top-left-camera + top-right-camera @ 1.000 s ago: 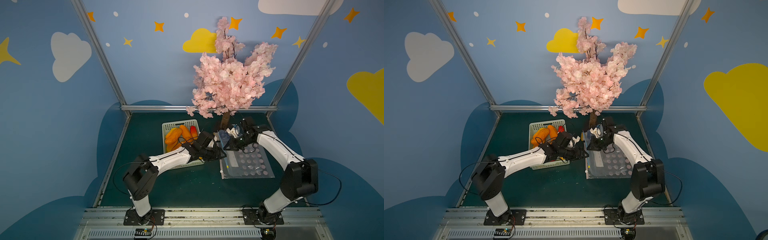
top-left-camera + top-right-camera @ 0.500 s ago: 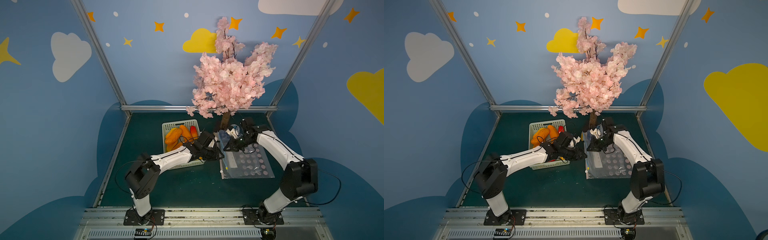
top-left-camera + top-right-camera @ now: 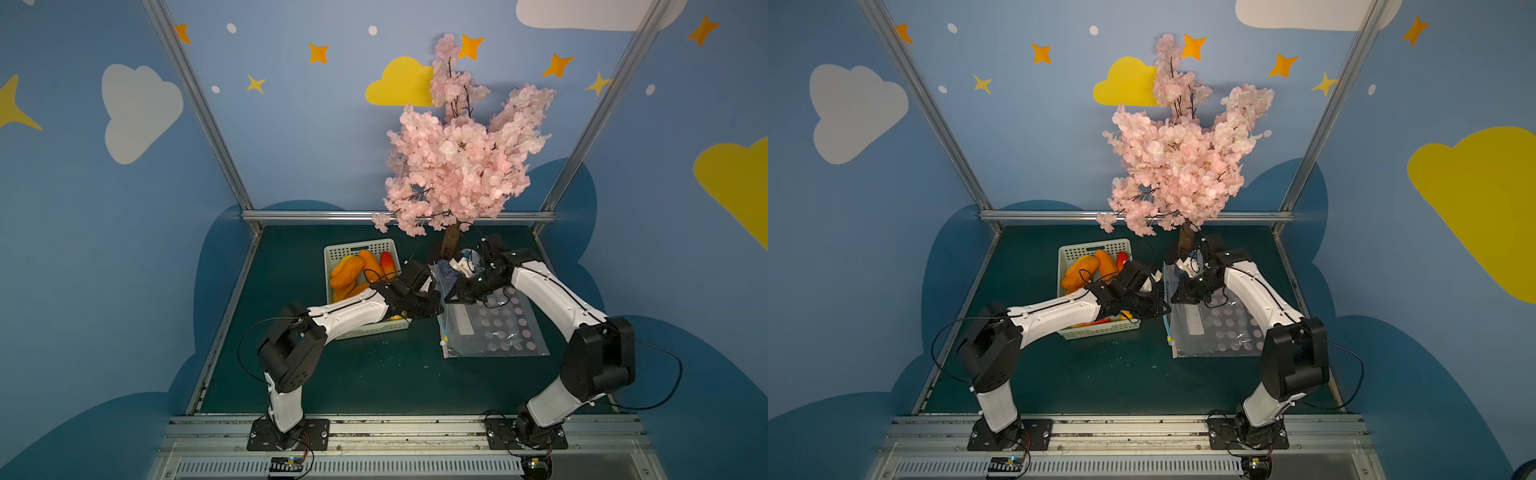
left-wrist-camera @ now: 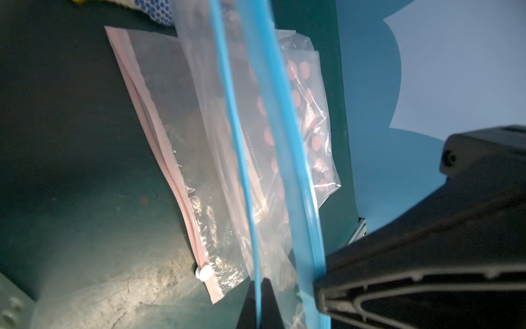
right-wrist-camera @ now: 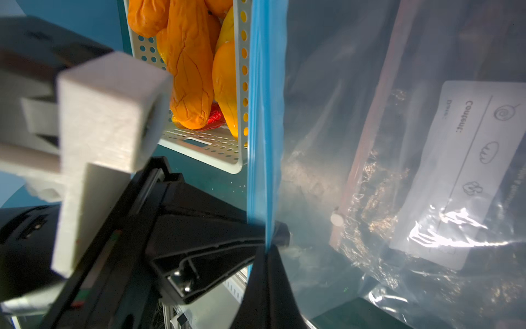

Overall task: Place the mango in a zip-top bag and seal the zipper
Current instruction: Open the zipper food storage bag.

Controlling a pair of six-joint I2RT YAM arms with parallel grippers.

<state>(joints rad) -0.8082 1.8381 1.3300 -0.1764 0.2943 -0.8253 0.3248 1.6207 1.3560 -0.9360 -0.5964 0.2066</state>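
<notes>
Left gripper (image 3: 435, 309) is found fully closed, pinched on one blue zipper lip (image 4: 245, 199) of the zip-top bag (image 5: 341, 114). The right gripper (image 3: 451, 298) is likewise closed, nipped on the opposite lip (image 4: 294, 171), the two sets of fingertips being set almost tip to tip. The mouth end of the bag is held raised off the table (image 3: 353, 374), and in the left wrist view the two blue lips are seen slightly parted. The mango (image 5: 225, 91), taken to be the smooth yellow-orange fruit, is noted untouched in the white perforated basket (image 3: 357, 249), which is partly covered by the left arm, among wrinkled orange pieces and one red one. The step in hand is judged to be the opening of the bag; nothing has been loaded. The next move is expected to call for the lips to be drawn apart evenly without the thin film slipping, after which one arm, probably the left, would have to be freed for the fruit. Beneath, a second bag (image 4: 159, 128) with a pink zipper and white slider is laid flat. Through the film a white write-on panel (image 5: 469, 171) is seen, with "Content:" legible in reverse, a shorter word beside it only guessed as "Date:", and small drawn icons; no brand can be made out.
</notes>
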